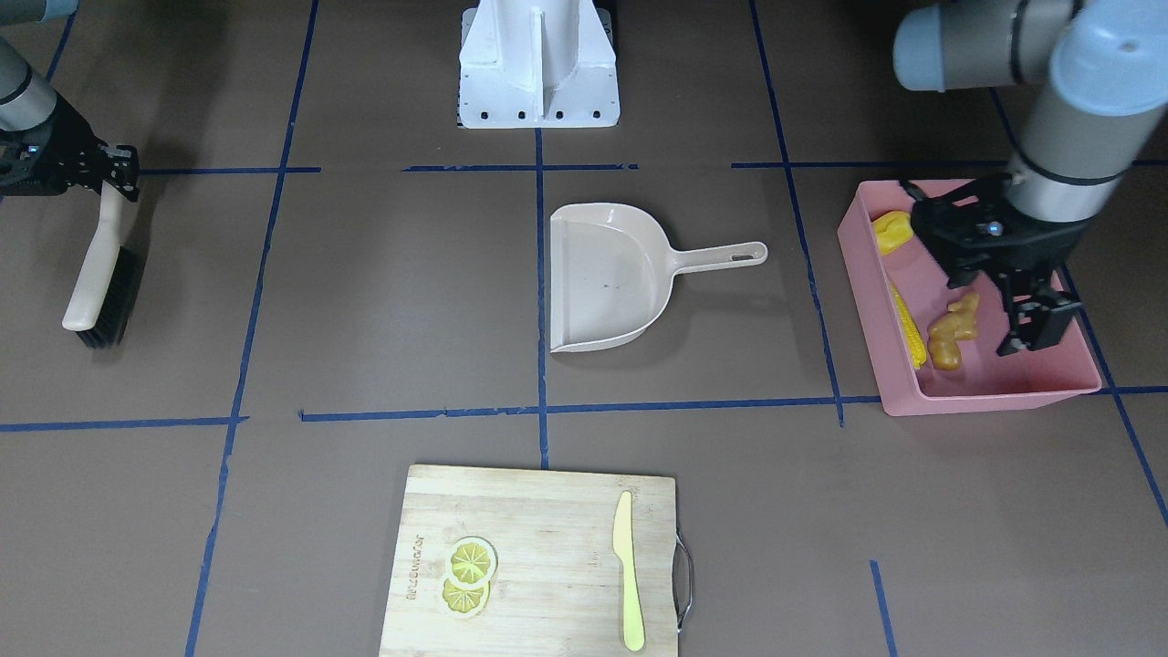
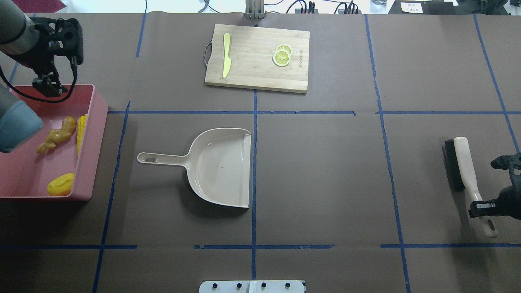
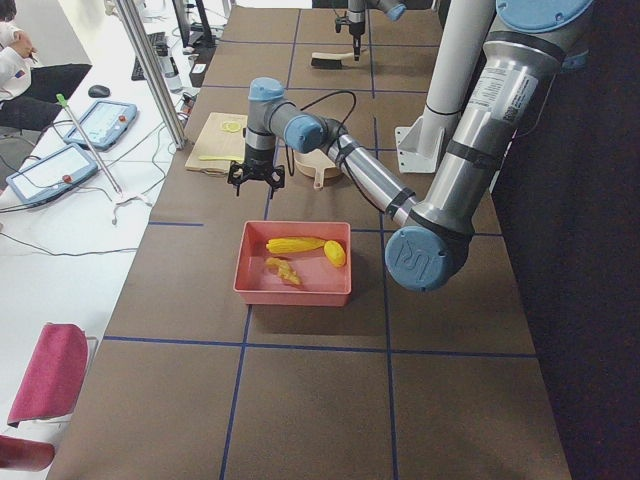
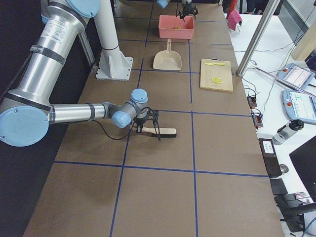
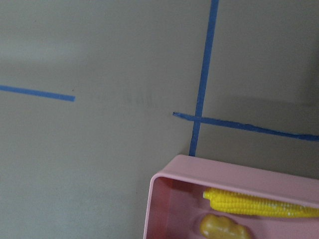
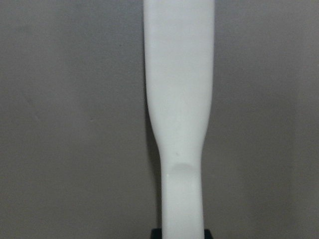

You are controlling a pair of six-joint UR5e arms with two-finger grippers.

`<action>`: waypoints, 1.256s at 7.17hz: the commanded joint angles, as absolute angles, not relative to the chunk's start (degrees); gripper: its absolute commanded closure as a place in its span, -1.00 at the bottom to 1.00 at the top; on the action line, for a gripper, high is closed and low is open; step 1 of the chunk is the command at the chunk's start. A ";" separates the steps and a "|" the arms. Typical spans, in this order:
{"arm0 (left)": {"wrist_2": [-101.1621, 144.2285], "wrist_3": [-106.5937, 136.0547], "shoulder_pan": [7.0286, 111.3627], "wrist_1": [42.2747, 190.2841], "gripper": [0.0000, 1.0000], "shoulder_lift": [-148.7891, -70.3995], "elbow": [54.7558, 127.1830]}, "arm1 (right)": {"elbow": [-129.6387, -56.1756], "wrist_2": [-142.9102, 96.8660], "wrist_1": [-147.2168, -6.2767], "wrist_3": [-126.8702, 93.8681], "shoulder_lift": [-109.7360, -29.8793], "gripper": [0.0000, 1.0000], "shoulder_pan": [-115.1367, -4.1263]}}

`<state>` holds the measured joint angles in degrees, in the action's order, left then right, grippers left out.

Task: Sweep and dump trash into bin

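The pink bin (image 1: 995, 397) stands on the robot's left side of the table, also in the overhead view (image 2: 93, 142). In it lie the corn cob (image 1: 908, 324), the yellow bell pepper (image 1: 892, 230) and the ginger root (image 1: 954, 328). My left gripper (image 1: 1036, 324) hangs open and empty over the bin's far end (image 2: 47, 86). The left wrist view shows a bin corner (image 5: 164, 199) and the corn (image 5: 259, 204). My right gripper (image 1: 117, 178) is opening around the handle of the brush (image 1: 100, 274), which rests on the table (image 2: 462, 162).
The beige dustpan (image 1: 607, 274) lies empty at mid-table, its handle toward the bin. A wooden cutting board (image 1: 538, 547) with lemon slices (image 1: 470, 570) and a yellow-green knife (image 1: 625, 575) sits at the far side. The white robot base (image 1: 538, 64) stands at the near edge.
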<state>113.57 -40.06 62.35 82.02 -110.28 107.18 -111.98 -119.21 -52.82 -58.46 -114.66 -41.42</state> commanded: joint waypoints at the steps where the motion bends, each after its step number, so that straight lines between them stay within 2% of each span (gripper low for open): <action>1: 116.09 -43.24 69.57 78.77 -1.00 -107.25 106.88 | -113.28 -124.84 -52.91 -58.45 -114.70 -1.00 -49.16; 3: 119.95 -41.24 79.22 73.77 -1.00 -104.60 104.61 | -113.64 -134.87 -53.17 -54.44 -115.31 -1.00 -61.91; 5: 125.40 -31.16 87.50 70.23 -1.00 -104.59 98.20 | -112.85 -135.00 -57.36 -47.95 -115.23 -1.00 -70.27; 7: 139.24 -24.20 94.20 69.96 -1.00 -103.80 89.07 | -112.76 -135.18 -77.05 -23.50 -111.48 -1.00 -82.39; 9: 139.83 -10.62 94.39 71.01 -1.00 -98.01 90.52 | -111.72 -134.74 -96.26 -9.45 -101.82 -1.00 -88.66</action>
<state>138.58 -18.85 93.85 70.52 -100.76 90.21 -112.55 -135.08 -84.82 -18.29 -107.62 -84.80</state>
